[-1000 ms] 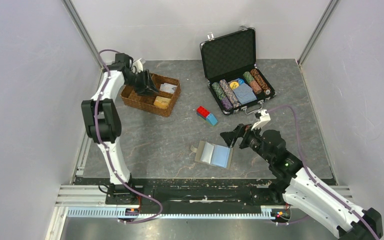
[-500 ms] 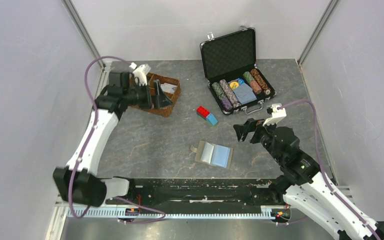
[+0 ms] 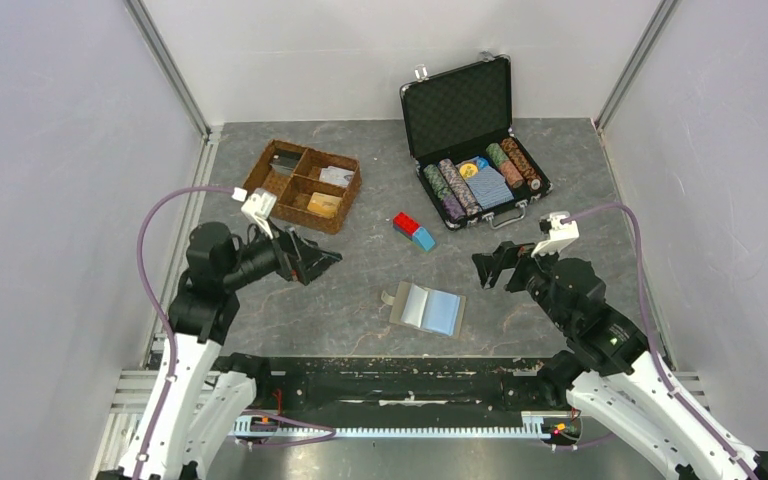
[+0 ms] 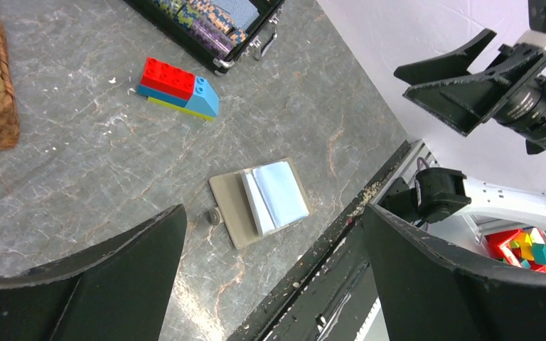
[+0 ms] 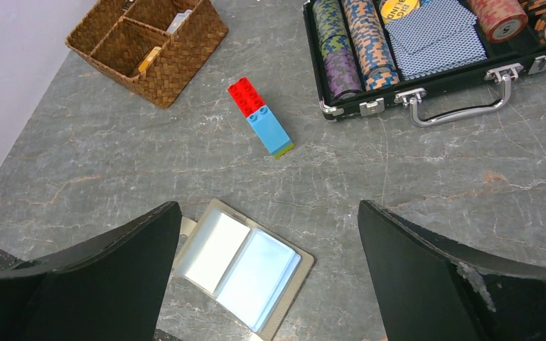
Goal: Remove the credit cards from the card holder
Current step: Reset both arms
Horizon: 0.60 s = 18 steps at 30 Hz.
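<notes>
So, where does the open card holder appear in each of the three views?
Top external: the card holder, low centre, lying open.
Left wrist: the card holder, just below centre.
Right wrist: the card holder, bottom edge, left of centre.
Shared landmark: the red and blue brick, above it in each picture.

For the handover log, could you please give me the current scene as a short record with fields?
card holder: lying open on the table, between both grippers
inside it: light blue plastic sleeves in one half
wicker tray: holds orange-gold card and pale card
left gripper: open, empty, left of the holder
right gripper: open, empty, right of the holder
also present: open chip case, toy bricks
</notes>
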Tool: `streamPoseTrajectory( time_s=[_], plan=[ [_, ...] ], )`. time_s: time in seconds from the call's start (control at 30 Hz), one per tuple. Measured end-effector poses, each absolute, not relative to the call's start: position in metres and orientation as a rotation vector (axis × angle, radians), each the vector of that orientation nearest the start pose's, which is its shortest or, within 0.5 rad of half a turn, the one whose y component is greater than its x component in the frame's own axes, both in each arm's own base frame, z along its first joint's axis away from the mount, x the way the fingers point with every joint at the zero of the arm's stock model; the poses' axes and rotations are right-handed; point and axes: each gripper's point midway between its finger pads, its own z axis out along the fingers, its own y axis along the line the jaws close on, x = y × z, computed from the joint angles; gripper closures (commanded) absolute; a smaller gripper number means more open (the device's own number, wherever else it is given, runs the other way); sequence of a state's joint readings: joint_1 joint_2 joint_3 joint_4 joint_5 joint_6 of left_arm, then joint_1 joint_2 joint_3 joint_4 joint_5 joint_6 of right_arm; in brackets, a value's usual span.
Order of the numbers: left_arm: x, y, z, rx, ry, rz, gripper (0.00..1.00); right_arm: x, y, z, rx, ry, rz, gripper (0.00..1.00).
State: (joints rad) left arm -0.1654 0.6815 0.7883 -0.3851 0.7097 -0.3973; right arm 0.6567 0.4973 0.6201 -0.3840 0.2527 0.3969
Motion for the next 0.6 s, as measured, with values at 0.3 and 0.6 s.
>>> streamPoseTrajectory(
  time_s=[0.3, 0.6],
  plan=[
    [0.195, -0.161, 0.251, 0.298, 1.848, -1.044, 0.0, 0.217, 0.132, 0.229, -0.052, 1.848, 0.517, 0.02],
    [0.195, -0.161, 0.25, 0.298, 1.85, -1.044, 0.0, 0.217, 0.133, 0.226, -0.035, 1.857, 0.528, 0.02]
  ],
)
